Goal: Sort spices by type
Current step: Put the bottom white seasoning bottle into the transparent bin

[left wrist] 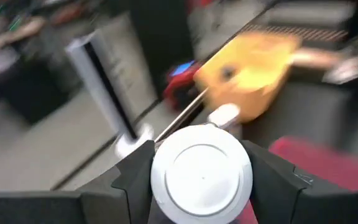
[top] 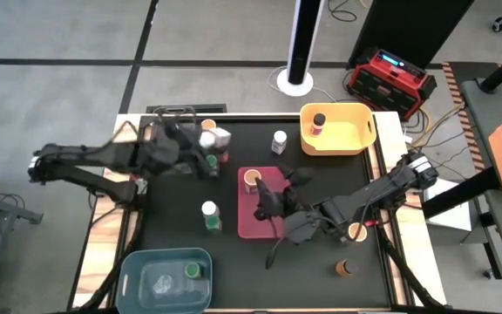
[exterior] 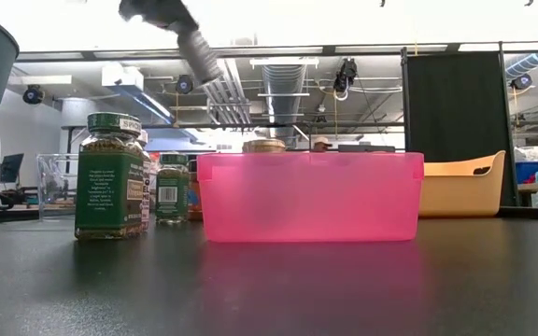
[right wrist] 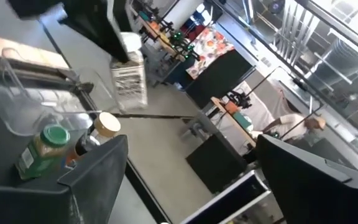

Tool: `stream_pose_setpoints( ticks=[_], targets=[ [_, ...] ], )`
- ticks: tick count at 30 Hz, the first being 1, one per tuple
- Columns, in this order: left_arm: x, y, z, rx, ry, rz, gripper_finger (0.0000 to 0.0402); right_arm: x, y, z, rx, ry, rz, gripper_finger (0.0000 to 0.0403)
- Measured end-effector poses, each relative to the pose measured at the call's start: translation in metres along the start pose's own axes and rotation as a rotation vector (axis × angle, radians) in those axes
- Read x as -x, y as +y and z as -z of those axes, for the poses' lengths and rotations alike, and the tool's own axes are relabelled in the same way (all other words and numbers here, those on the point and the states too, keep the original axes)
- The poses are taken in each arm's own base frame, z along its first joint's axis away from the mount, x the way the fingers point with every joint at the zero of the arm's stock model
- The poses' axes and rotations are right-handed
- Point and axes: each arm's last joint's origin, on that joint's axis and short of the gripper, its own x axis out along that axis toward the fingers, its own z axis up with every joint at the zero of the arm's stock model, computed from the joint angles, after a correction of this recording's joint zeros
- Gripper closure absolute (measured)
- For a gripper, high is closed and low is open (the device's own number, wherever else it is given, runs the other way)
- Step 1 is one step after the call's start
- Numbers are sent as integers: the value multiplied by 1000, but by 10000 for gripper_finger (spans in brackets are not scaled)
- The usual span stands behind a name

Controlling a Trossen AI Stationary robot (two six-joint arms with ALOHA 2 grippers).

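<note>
My left gripper (top: 212,139) is near the table's far left and is shut on a white-lidded spice jar (left wrist: 201,174); the right wrist view shows this jar (right wrist: 129,81) in the air. My right gripper (top: 273,199) hovers open over the pink bin (top: 260,222), holding nothing. An orange-lidded jar (top: 252,179) stands in the pink bin. A dark-lidded jar (top: 319,119) stands in the yellow bin (top: 356,139). Loose jars stand on the table: a white-lidded one (top: 279,139), a white-lidded and a green-lidded one side by side, and two orange-lidded ones (top: 356,231) (top: 347,267). My left gripper pinches the white-lidded jar between its two fingers (left wrist: 135,180), which sit on the jar's sides just below the lid (left wrist: 201,168). The fingers come from above. The jar is lifted clear of the table and hangs roughly upright below the gripper (right wrist: 129,81).
A blue bin (top: 138,266) at the near left edge holds a green-lidded jar (top: 192,270). More jars cluster under the left arm (top: 211,160). The low view shows a green jar (exterior: 110,177) beside the pink bin (exterior: 311,196). Bare table lies between the pink bin and the near edge.
</note>
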Motion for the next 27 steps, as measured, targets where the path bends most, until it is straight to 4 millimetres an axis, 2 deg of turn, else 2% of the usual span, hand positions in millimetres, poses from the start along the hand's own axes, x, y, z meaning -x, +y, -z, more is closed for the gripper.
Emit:
stream_pose_setpoints(
  ticks=[5, 10, 14, 17, 22, 27],
  targets=[
    [-5, 47, -4, 57, 221, -143, 216, 0, 0, 0, 5, -3, -7, 78],
    [-17, 81, -3, 124, 343, -191, 216, 0, 0, 2, 13, 0, -10, 95],
    [-30, 106, 8, 181, 426, -272, 216, 0, 2, 5, 15, 7, -13, 108],
    [-42, 123, 20, 235, 504, -253, 216, -4, 2, 7, 24, 13, -18, 117],
    [-68, 148, 35, 316, 600, -216, 216, -16, -3, 10, -20, -8, -159, 136],
    [-92, 166, 50, 323, 696, -236, 216, -26, -17, 22, -62, 59, -247, 158]
  ],
)
